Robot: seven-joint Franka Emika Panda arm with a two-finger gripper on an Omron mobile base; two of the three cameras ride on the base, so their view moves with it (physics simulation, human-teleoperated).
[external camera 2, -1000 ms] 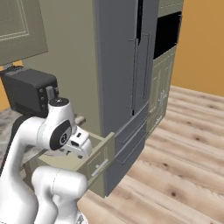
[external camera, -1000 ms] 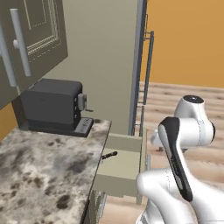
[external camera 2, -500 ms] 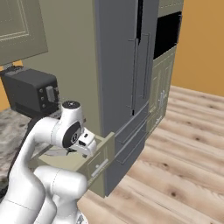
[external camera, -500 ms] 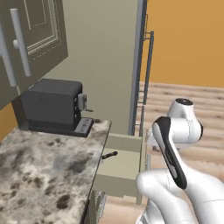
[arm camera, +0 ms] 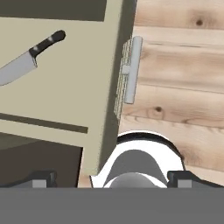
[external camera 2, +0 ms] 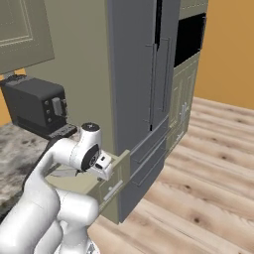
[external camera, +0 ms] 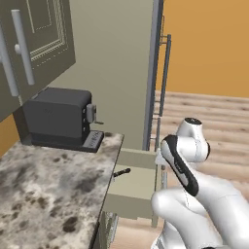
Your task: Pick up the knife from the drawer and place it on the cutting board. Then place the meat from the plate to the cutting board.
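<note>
From my hand view I look down into the open drawer (arm camera: pixel 65 87): the knife (arm camera: pixel 27 59) lies flat on its pale olive floor, broad grey blade running off the left edge, short black handle pointing up and to the right. The drawer's front panel runs as a thick edge down the middle of that view, with its pale bar handle (arm camera: pixel 131 70) on the outer face and plank flooring (arm camera: pixel 183 65) beyond it.

From the left base view only the black handle of the knife (external camera: pixel 121 172) shows, poking out from under the edge of the mottled stone surface (external camera: pixel 48 189); the blade is hidden there. A boxy dark coffee machine (external camera: pixel 61 119) stands at the back of that surface.

The right base view shows my tool (external camera 2: pixel 103 164) hanging above the drawer's front panel (external camera 2: pixel 115 181), beside the tall grey refrigerator (external camera 2: pixel 144 89). I cannot tell how far my tool is spread; it has hold of nothing that I can see. The drawer floor around the knife is bare.
</note>
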